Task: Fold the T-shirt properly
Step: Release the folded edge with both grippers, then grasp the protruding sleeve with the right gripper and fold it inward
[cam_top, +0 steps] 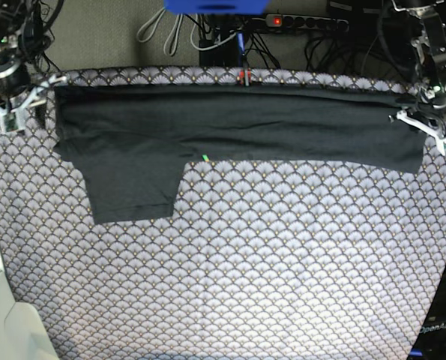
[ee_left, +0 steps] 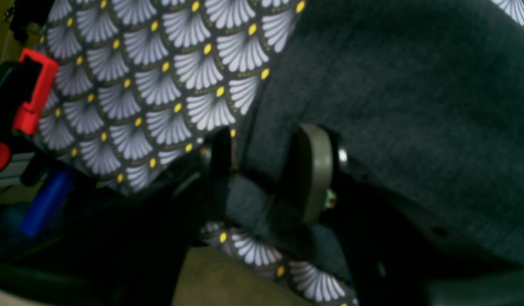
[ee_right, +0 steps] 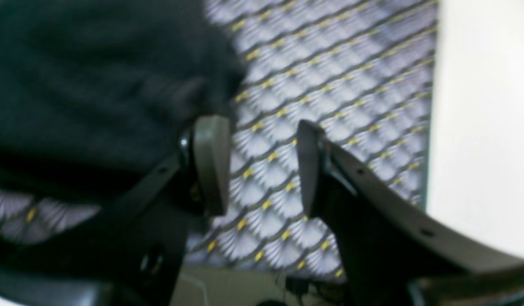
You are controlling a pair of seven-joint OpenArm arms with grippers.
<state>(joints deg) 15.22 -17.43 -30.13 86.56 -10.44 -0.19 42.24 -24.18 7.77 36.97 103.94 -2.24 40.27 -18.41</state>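
From the left wrist view, the left gripper (ee_left: 266, 170) has its jaws spread, and a fold of the T-shirt (ee_left: 393, 106) lies in the gap between them; whether the pads press the fabric cannot be told. Only this view shows a red clamp (ee_left: 35, 91) and a blue cylinder (ee_left: 45, 208) past the tablecloth's edge.

From the right wrist view, the right gripper (ee_right: 262, 170) also has its jaws spread, with only the scallop-patterned tablecloth (ee_right: 330, 85) showing between them. The dark shirt lies just beside its left finger; the view is blurred.

The base view alone shows the whole layout. The T-shirt (cam_top: 237, 124) lies along the far edge of the tablecloth (cam_top: 245, 270) as a long folded band, one sleeve hanging toward the near side. The right gripper (cam_top: 16, 101) sits at the band's left end, the left gripper (cam_top: 425, 124) at its right end. Beyond the table lie cables (cam_top: 163, 30) and a power strip (cam_top: 305, 22).
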